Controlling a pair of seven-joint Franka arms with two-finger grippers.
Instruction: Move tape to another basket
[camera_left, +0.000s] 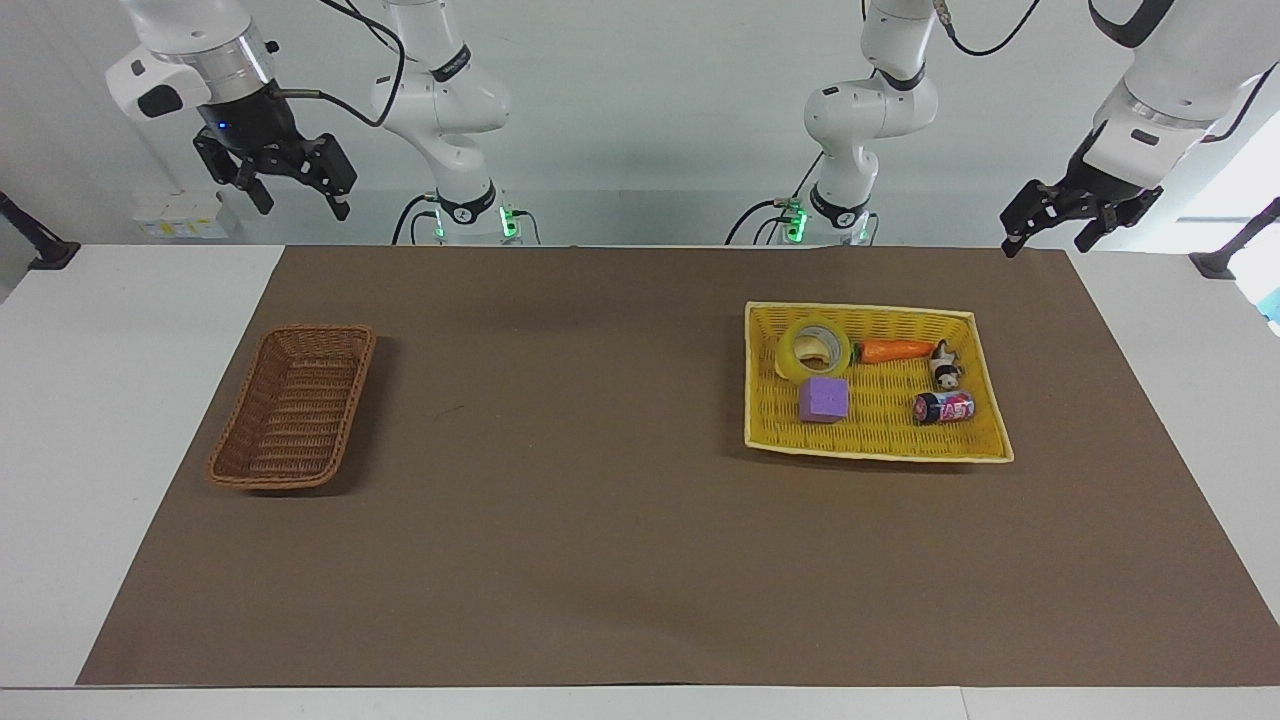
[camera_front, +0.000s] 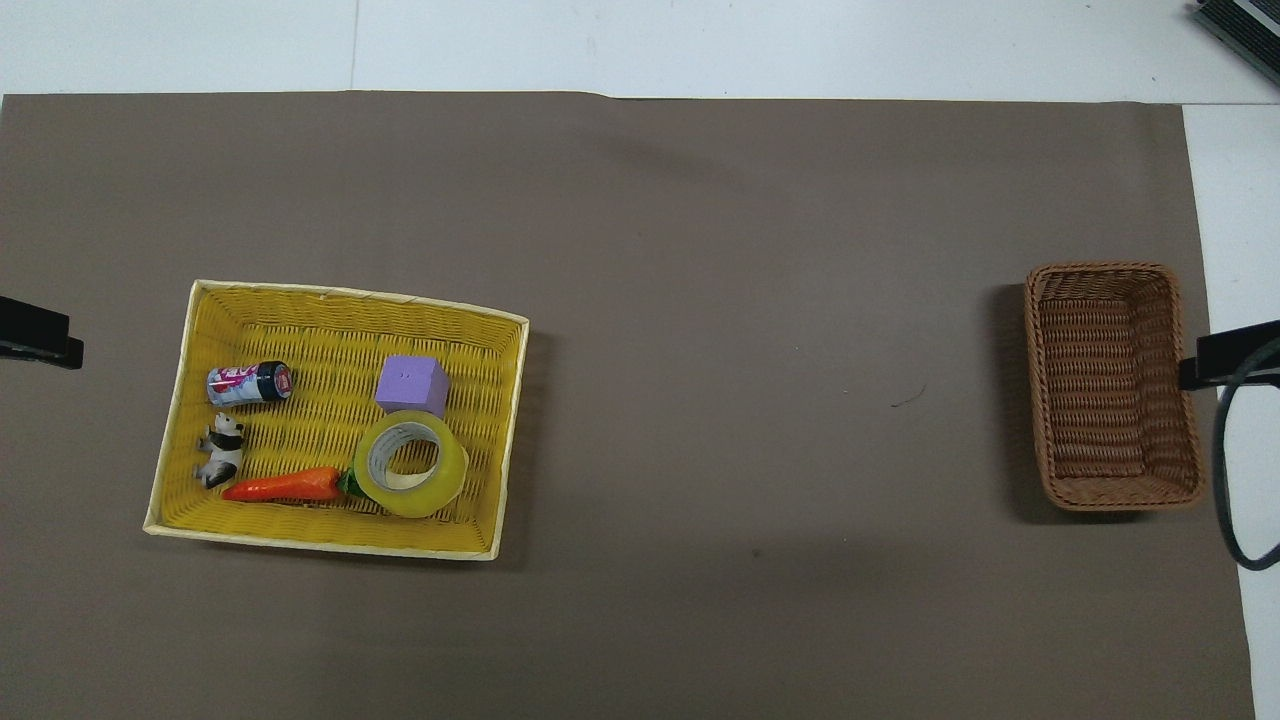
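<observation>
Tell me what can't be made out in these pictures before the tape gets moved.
- Small lying can in the yellow woven tray basket: label lettering too small, both views.
- Left gripper and right gripper: cut off by the frame edges in the overhead view.
- Glossy yellow tape roll: loose end not visible.

One camera sits high across the bench, facing the robots and taking in both arms. The other hangs above the robots' end, looking forward and steeply down. Both show the brown mat, half a turn apart.
</observation>
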